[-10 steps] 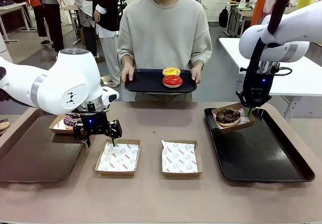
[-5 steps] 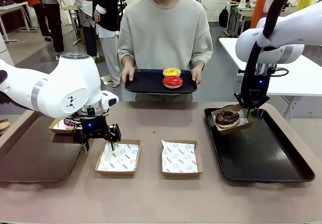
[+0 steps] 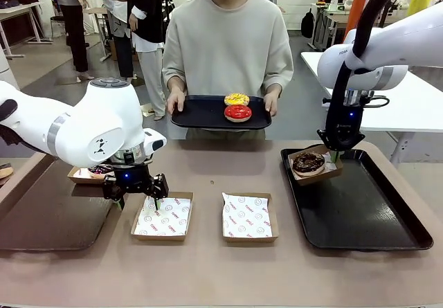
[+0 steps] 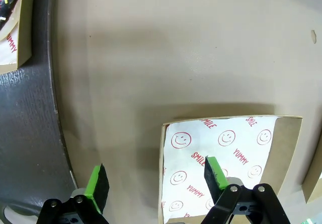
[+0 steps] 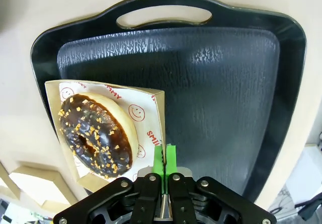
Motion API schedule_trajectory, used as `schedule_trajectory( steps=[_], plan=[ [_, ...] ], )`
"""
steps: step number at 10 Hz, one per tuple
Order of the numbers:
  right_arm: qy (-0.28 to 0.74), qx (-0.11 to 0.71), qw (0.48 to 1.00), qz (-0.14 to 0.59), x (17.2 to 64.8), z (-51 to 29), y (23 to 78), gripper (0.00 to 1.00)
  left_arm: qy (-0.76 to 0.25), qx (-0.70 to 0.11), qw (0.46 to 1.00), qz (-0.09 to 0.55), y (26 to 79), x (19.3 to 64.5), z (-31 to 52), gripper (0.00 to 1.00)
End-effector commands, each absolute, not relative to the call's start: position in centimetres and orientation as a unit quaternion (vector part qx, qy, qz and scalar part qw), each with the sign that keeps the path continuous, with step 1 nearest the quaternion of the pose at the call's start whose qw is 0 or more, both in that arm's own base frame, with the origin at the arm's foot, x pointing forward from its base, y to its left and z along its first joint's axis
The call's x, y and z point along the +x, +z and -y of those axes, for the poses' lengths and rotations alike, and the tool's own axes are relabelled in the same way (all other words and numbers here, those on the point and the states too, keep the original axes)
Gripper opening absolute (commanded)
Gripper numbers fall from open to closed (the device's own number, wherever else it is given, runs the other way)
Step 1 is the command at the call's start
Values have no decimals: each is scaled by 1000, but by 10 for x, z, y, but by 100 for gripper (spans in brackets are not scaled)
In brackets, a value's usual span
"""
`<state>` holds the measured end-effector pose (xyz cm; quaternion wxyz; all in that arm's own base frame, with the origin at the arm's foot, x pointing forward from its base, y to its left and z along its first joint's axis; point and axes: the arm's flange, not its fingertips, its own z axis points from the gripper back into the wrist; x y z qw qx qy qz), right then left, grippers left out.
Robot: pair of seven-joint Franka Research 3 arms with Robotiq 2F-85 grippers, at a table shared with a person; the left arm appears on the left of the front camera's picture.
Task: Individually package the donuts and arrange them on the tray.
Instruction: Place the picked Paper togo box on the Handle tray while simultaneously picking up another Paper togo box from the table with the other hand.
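Black and glossy, the tray [image 3: 367,225] lies at the lower right of the front view. The right fingers [image 3: 334,157] are down at its upper-left corner, pinched shut on the rim of a paper box [image 3: 324,175]. In that box sits the chocolate donut [image 3: 309,161]. The box hangs tilted with its left end out over the tray's rim, and I can't tell whether it touches the tray.

Over to the right wrist view. The green pads [image 5: 170,156] are pressed together on the box wall at bottom centre. The donut is at centre left, speckled with pale crumbs. The tray stretches away above, its handle slot at the top of the frame.

At lower left of the front view, the left fingers [image 3: 156,197] are spread wide and gripping nothing. They hover low over the worktop [image 3: 208,273], at the left edge of an empty box [image 3: 163,218]. The left wrist view shows one pad over bare worktop at lower left and the other over the box's smiley-print paper at lower right. A second empty box [image 3: 248,218] lies just beside the first, at centre frame.

Behind the left arm, the sprinkled donut [image 3: 99,170] peeks out of its own carton [image 3: 78,177] on the brown tray [image 3: 48,214] at the left edge.

At top centre, a person holds the person's tray [image 3: 201,118] in both hands. On it are the yellow donut [image 3: 236,99] and the red donut [image 3: 237,112], touching, with the yellow one above the red in the frame.
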<state>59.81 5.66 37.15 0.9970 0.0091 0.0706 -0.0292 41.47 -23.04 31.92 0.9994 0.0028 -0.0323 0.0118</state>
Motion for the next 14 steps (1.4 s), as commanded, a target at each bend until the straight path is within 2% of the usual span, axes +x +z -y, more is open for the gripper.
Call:
schedule_trajectory(
  steps=[1,6,7,8,9,10,11,12,13,14],
  plan=[
    [-40,5,997,-69,609,-61,370,2,23,15,998,48,312,413,240,100],
    [-37,13,997,-72,613,-64,367,2,24,-4,999,43,314,412,238,100],
    [-31,19,997,-72,614,-64,366,12,19,-9,999,40,314,413,238,100],
    [-22,21,997,-75,613,-64,365,62,15,-11,999,32,313,413,238,40],
    [-22,23,997,-77,613,-63,365,72,15,-14,999,28,313,414,238,40],
    [-21,25,996,-79,613,-62,365,100,14,-15,999,27,313,414,238,0],
    [-20,28,996,-81,613,-62,365,100,14,-15,999,26,314,414,238,38],
    [-21,30,996,-82,613,-61,364,100,14,-14,1000,25,314,414,238,0],
    [-22,32,996,-82,613,-60,364,97,15,-14,999,24,314,414,237,0],
    [-22,33,996,-82,612,-60,365,100,15,-15,999,24,315,414,237,0]
  ],
)
